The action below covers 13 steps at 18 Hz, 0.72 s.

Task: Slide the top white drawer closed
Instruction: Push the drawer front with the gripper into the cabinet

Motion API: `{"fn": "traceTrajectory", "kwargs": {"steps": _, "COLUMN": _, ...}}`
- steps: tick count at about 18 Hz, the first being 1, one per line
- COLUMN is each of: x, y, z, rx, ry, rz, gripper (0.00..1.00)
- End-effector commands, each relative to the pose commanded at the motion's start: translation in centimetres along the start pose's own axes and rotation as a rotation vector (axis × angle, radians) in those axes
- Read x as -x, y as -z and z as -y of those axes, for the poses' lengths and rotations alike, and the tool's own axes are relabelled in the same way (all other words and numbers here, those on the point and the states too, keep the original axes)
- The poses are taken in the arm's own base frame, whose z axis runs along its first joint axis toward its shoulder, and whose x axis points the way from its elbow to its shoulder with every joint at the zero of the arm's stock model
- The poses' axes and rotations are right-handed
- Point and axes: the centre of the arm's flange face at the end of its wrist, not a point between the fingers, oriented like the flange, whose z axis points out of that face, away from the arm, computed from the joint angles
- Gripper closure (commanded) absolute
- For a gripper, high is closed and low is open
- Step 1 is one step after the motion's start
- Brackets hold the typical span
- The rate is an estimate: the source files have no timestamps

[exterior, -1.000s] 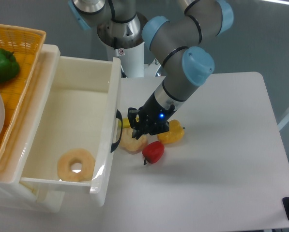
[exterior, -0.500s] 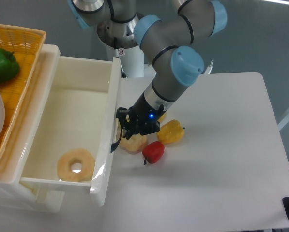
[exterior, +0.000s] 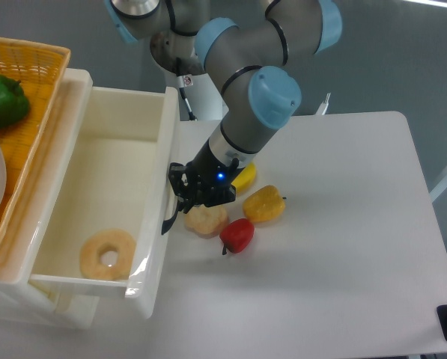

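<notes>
- Top white drawer (exterior: 96,202) stands pulled well out toward the right, at the left of the desk (exterior: 335,247); its deep cream inside is open to view, with a pale ring-shaped piece (exterior: 107,255) lying near its front corner.
- Only the one fixed view is given. In it the black curved handle (exterior: 168,215) on the drawer's front face sits just at the tool (exterior: 183,196), which presses against or very close to the front panel; I cannot tell whether the fingers are wide or narrow, since the dark tool body hides them.
- Behind the tool on the desk lie a beige piece (exterior: 206,220), a red pepper (exterior: 236,234), a yellow-orange pepper (exterior: 263,204) and a bit of yellow fruit (exterior: 244,177), all close together and apart from the drawer.
- At far left an orange woven basket (exterior: 28,67) holds a green pepper (exterior: 2,101).
- Judged from its look, the drawer is stiff, glossy plastic, light for its bulk and slippery to the touch; a flat push on the front panel beside the handle should serve better than a pinch.
- A push off-centre might skew the box in its frame, so contact near the handle's middle seems wisest.
- The drawer is not yet closed.
</notes>
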Motion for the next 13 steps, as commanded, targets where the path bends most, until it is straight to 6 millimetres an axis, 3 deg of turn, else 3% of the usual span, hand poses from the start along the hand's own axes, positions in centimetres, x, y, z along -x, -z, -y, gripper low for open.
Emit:
{"fn": "traceTrajectory", "kwargs": {"steps": 7, "x": -2.2, "y": 0.0, "z": 0.3, "rx": 0.000, "ry": -0.018, "rz": 0.004, "gripper": 0.82}}
{"fn": "traceTrajectory", "kwargs": {"steps": 13, "x": -4.3, "y": -1.2, "z": 0.7, "rx": 0.019, "ry": -0.028, "rz": 0.004, "gripper": 0.82}}
